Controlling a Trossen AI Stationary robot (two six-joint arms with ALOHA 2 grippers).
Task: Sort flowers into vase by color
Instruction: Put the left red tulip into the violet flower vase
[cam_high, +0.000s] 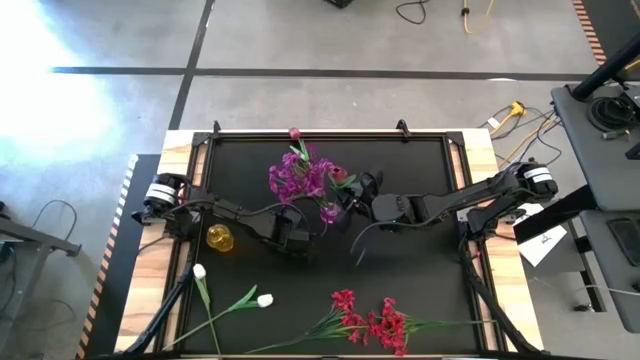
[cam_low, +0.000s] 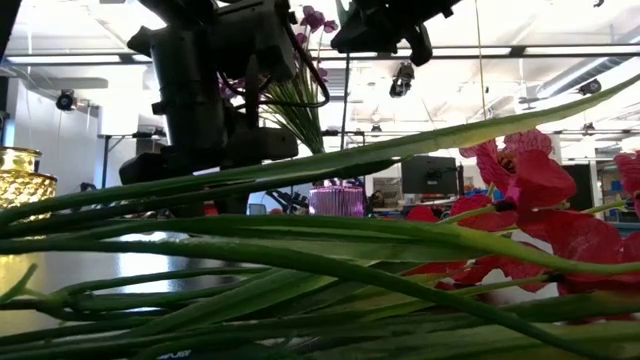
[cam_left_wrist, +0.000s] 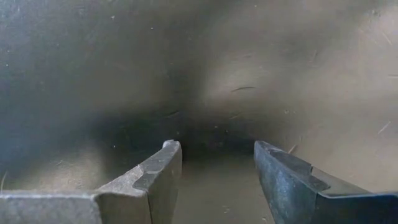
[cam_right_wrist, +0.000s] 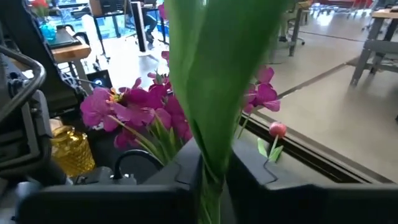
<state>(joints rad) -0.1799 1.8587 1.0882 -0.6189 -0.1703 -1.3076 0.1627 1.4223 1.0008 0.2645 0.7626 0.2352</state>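
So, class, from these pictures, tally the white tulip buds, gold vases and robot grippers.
White tulip buds: 2
Gold vase: 1
Grippers: 2, the left gripper open, the right gripper shut on a green stem
Total: 5

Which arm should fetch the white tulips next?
Left, probably. The left gripper is open and empty over the mat, and the white tulips lie on its side. The right gripper is shut on a green stem by the purple flowers.
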